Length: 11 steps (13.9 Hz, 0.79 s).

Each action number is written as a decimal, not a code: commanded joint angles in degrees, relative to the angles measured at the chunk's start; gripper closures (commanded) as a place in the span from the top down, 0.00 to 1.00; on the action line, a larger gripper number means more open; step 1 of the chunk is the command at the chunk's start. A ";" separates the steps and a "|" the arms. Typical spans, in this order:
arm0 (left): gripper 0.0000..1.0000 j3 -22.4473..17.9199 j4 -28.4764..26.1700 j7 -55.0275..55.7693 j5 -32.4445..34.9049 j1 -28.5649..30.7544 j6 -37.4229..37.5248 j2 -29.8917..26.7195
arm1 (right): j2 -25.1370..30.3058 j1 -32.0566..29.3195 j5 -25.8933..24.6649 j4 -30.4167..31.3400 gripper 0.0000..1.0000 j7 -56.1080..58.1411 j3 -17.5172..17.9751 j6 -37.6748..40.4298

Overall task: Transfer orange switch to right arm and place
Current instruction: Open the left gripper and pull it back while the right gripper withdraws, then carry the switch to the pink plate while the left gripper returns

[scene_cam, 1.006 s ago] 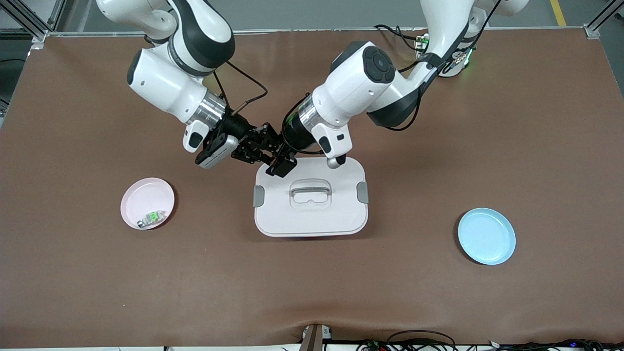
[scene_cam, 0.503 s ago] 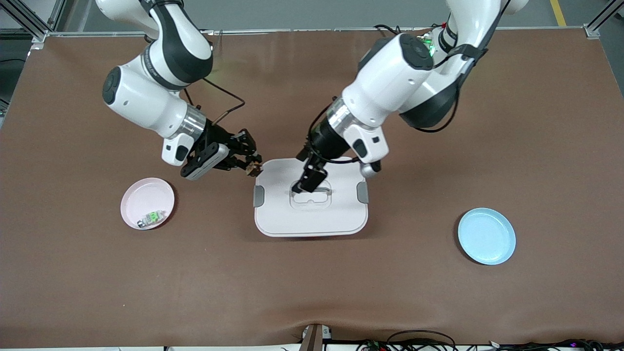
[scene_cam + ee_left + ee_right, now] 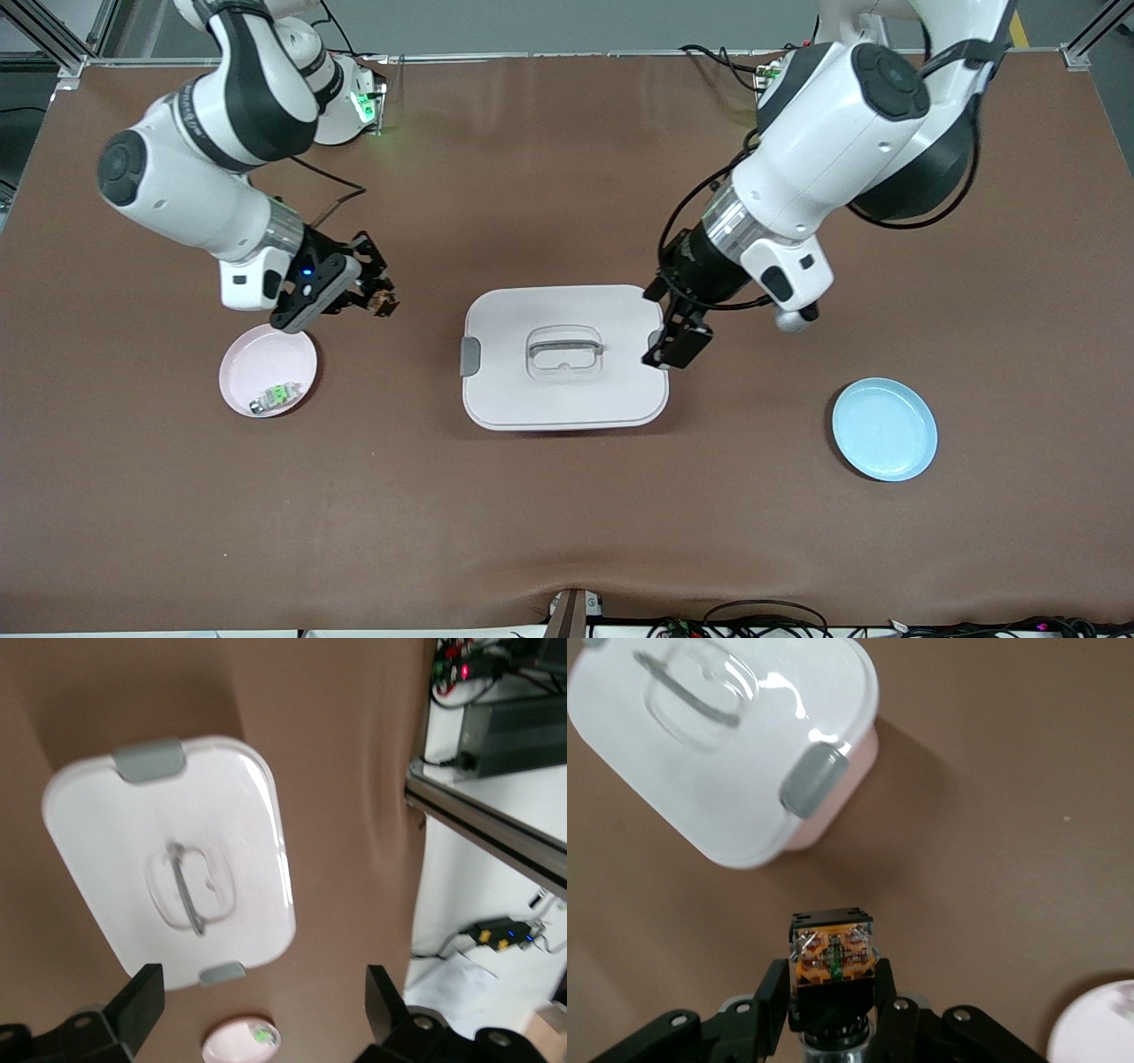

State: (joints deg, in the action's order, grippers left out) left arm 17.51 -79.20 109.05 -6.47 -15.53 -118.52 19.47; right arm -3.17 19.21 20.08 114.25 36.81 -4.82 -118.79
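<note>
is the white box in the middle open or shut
Shut. The white box has its lid seated flat on top in the front view, handle lying down, and the grey latches sit at both ends; nothing inside is visible.

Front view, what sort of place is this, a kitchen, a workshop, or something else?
Most likely a robotics lab bench rather than a kitchen: two white robot arms are mounted along one brown-covered table, an aluminium frame edges it, and loose cables lie along the edge nearest the camera.
</note>
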 commanded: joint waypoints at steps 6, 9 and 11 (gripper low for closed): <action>1.00 0.16 -1.05 -23.93 2.78 10.86 21.99 -6.02 | 1.15 -7.25 -17.25 0.36 0.00 18.90 0.78 2.95; 1.00 0.24 -1.05 -33.96 2.78 15.25 26.40 -6.99 | 0.89 -9.71 -17.97 0.62 0.00 25.93 0.78 1.64; 1.00 0.24 -1.57 -41.77 2.78 19.47 29.47 -7.96 | 0.71 -10.86 -19.02 1.93 0.00 29.01 0.78 -0.90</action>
State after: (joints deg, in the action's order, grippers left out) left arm 17.27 -79.26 73.58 -4.60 0.71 -91.57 13.54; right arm -3.04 10.21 2.89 114.60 62.62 -4.89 -117.54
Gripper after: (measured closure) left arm 0.000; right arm 0.573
